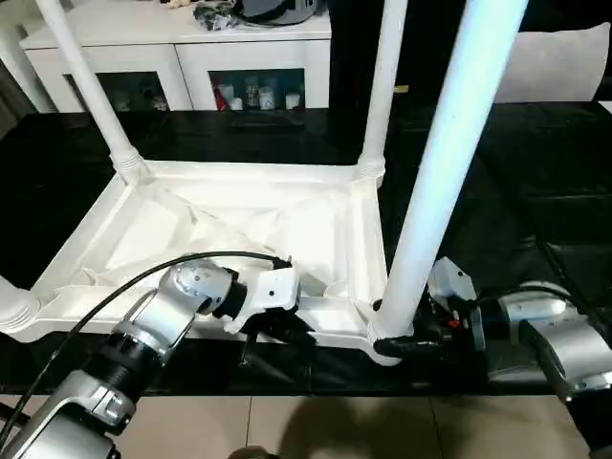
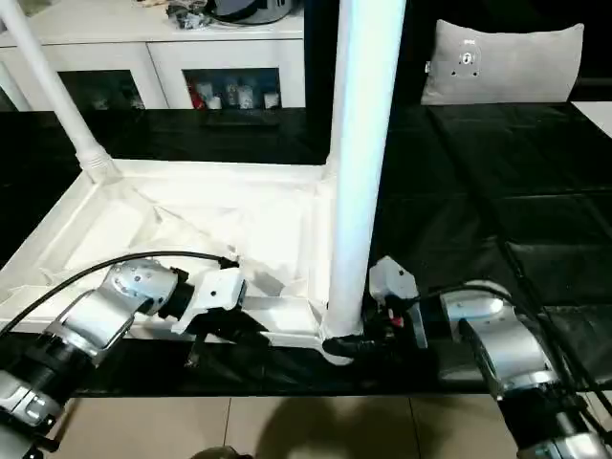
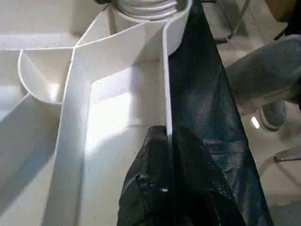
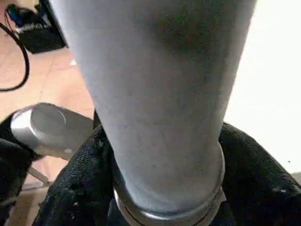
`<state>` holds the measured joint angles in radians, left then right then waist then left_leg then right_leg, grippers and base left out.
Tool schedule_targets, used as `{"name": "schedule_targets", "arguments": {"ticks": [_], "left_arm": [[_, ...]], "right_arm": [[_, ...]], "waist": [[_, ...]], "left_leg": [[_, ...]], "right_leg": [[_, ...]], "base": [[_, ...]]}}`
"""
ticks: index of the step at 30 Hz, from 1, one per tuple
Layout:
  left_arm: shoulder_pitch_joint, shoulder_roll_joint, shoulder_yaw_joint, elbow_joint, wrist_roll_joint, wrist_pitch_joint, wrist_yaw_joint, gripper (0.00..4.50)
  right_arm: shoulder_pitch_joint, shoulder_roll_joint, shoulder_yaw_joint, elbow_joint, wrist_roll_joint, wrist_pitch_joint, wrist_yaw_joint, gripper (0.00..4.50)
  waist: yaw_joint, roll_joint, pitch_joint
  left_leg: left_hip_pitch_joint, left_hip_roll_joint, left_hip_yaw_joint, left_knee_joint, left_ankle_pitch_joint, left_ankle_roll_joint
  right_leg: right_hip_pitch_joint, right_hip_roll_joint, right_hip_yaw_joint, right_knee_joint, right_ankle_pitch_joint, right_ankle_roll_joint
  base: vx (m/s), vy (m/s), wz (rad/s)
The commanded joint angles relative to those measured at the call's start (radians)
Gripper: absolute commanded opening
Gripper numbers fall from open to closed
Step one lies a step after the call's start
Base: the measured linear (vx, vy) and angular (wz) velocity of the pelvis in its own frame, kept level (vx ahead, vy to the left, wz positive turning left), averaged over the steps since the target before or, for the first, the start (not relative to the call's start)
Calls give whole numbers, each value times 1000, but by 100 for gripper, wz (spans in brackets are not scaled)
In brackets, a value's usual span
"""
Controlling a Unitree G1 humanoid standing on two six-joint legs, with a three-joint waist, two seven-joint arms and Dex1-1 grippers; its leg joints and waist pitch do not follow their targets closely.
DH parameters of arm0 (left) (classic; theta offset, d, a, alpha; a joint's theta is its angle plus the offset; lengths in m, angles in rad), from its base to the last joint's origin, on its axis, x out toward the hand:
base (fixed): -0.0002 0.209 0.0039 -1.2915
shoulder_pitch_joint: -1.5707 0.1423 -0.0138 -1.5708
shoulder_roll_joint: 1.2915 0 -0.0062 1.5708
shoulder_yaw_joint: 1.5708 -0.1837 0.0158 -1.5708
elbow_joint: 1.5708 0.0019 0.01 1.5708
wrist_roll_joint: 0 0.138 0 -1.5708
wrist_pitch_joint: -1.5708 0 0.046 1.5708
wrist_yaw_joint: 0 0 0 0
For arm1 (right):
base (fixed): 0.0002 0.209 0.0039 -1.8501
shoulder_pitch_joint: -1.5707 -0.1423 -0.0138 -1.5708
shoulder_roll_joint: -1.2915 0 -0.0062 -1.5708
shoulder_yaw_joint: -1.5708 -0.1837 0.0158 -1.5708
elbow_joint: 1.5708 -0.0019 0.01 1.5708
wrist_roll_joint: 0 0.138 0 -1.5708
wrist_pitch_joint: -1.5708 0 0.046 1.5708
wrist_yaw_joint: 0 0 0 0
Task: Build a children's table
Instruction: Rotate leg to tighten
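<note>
The white plastic rectangular children's table top (image 1: 239, 229) lies ribbed underside up on the black mat (image 2: 459, 191); landmark = its near corner socket on the robot's right (image 1: 382, 346); a long white tapered round plastic leg (image 1: 440, 172) stands in that socket, long axis near vertical w/ a slight lean, rising out of frame.

Right gripper (image 2: 356, 344) sits just beside the socket on the side away from the top, black fingers (image 4: 80, 188) either side of the leg's base; they wrap it closely, but whether they clamp it yet I cannot tell. This arm is nearer the leg, so any seating or twisting looks like its job.

Left gripper (image 1: 282, 330) is along the top's near rim, well apart from the socket twd the robot's left; fingers (image 3: 155, 155) pinched together on the thin rim wall, prob. steadying the top.

Other legs (image 1: 91, 91) stand at the far corners.
</note>
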<state>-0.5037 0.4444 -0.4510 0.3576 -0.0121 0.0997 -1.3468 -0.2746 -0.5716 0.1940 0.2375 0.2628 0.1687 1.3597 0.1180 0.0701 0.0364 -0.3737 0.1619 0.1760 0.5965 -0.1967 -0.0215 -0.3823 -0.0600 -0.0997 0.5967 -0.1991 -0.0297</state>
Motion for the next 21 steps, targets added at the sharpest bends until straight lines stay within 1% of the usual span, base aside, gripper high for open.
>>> {"name": "schedule_targets", "arguments": {"ticks": [1, 2, 3, 4, 5, 6, 7, 8, 9, 10, 11, 12, 13, 14, 15, 16, 17, 18, 19, 20, 21], "left_arm": [[42, -28, -4, -52, -22, 84, 29, 0], [55, -45, 12, -72, -33, 133, 66, 0], [63, -57, 22, -83, -40, 162, 89, 0], [64, -58, 23, -84, -41, 164, 93, 0], [71, -80, 36, -97, -47, 191, 129, 0], [76, -101, 48, -108, -54, 217, 163, 0], [79, -158, 75, -125, -54, 281, 261, 0], [79, -169, 80, -128, -54, 294, 280, 0], [78, -209, 97, -134, -49, 329, 344, 0], [78, -236, 108, -143, -43, 356, 384, 0], [74, -297, 131, -149, -24, 400, 479, 0], [72, -310, 136, -150, -19, 409, 500, 0], [66, -346, 152, -144, -6, 427, 561, 0], [53, -393, 169, -130, -3, 437, 625, 0], [42, -426, 180, -119, -2, 441, 667, 0], [35, -447, 183, -112, 4, 440, 698, 0], [29, -457, 180, -106, 12, 434, 713, 0], [23, -464, 171, -102, 24, 430, 722, 0], [23, -464, 171, -102, 24, 430, 722, 0], [23, -461, 166, -104, 31, 431, 719, 0], [26, -455, 160, -110, 37, 434, 714, 0]], "right_arm": [[16, 42, 4, -32, 22, 50, -47, 274], [13, 66, 2, -26, 9, 69, -100, 274], [11, 80, 2, -21, -1, 80, -136, 273], [10, 83, 1, -20, -3, 83, -143, 272], [-2, 117, -5, -2, -19, 112, -215, 272], [-15, 151, -15, 18, -33, 132, -286, 272], [-40, 229, -45, 62, -46, 161, -428, 272], [-45, 244, -51, 70, -48, 166, -453, 272], [-60, 285, -64, 97, -58, 167, -527, 272], [-68, 311, -72, 111, -66, 170, -571, 272], [-84, 363, -88, 140, -88, 159, -671, 272], [-87, 374, -91, 146, -92, 157, -692, 272], [-96, 400, -103, 165, -101, 150, -749, 272], [-111, 426, -114, 199, -122, 121, -823, 272], [-122, 441, -119, 225, -140, 96, -872, 272], [-128, 450, -124, 238, -147, 85, -883, 272], [-129, 456, -137, 240, -138, 76, -878, 272], [-129, 468, -171, 233, -105, 71, -869, 272], [-129, 468, -171, 233, -105, 71, -869, 306], [-127, 472, -191, 222, -86, 76, -861, 327], [-123, 472, -196, 213, -80, 77, -854, 340]], "waist": [[-1, -21, -58], [-3, -20, -55], [-6, -20, -55], [-8, -20, -53], [-16, -21, -46], [-21, -23, -43], [-33, -23, -41], [-41, -21, -36], [-56, -23, -34], [-67, -24, -37], [-71, -23, -39], [-78, -23, -36], [-82, -25, -35], [-84, -26, -34], [-85, -26, -37], [-84, -26, -39], [-81, -24, -42], [-78, -22, -43], [-76, -20, -43], [-70, -23, -49], [-66, -22, -53]], "left_leg": [[8, 87, -30, -61, -103, 111], [8, 85, -30, -62, -115, 108], [10, 85, -30, -63, -123, 101], [10, 85, -31, -65, -129, 96], [12, 80, -31, -69, -176, 74], [12, 78, -32, -71, -188, 64], [15, 76, -34, -74, -214, 41], [13, 75, -38, -77, -232, 33], [12, 73, -43, -81, -270, 12], [18, 70, -43, -77, -287, 3], [21, 71, -41, -75, -279, 8], [20, 72, -39, -75, -274, 7], [22, 66, -39, -73, -283, 11], [22, 64, -38, -74, -280, 18], [23, 63, -36, -71, -271, 21], [21, 61, -36, -70, -257, 29], [17, 62, -35, -70, -230, 43], [16, 62, -33, -69, -220, 51], [17, 63, -32, -68, -214, 59], [15, 64, -31, -67, -178, 78], [6, 65, -32, -65, -133, 92]], "right_leg": [[47, -111, 64, -65, -171, -195], [45, -109, 63, -71, -197, -189], [44, -108, 63, -70, -210, -188], [44, -108, 63, -73, -227, -187], [43, -108, 63, -85, -326, -161], [42, -109, 62, -88, -357, -156], [42, -109, 61, -93, -409, -147], [42, -111, 58, -98, -443, -139], [45, -109, 51, -104, -505, -115], [41, -113, 53, -111, -527, -104], [39, -115, 60, -112, -508, -107], [36, -112, 62, -111, -491, -116], [36, -109, 57, -115, -508, -112], [36, -109, 57, -119, -520, -106], [33, -109, 59, -119, -516, -103], [36, -108, 57, -120, -507, -100], [39, -108, 61, -116, -463, -104], [38, -107, 63, -115, -441, -106], [36, -106, 64, -115, -426, -108], [40, -105, 66, -105, -365, -123], [46, -104, 65, -95, -302, -133]], "base": [[0, 0, 0], [0, 0, 0], [0, 0, 0], [0, 0, 0], [0, 0, 0], [0, 0, 0], [0, 0, 0], [-55, 13, -12], [-55, 13, -12], [0, 0, 0], [0, 0, 0], [0, 0, 0], [0, 0, 0], [0, 0, 0], [0, 0, 0], [0, 0, 0], [0, 0, 0], [0, 0, 0], [0, 0, 0], [0, 0, 0], [0, 0, 0]]}}
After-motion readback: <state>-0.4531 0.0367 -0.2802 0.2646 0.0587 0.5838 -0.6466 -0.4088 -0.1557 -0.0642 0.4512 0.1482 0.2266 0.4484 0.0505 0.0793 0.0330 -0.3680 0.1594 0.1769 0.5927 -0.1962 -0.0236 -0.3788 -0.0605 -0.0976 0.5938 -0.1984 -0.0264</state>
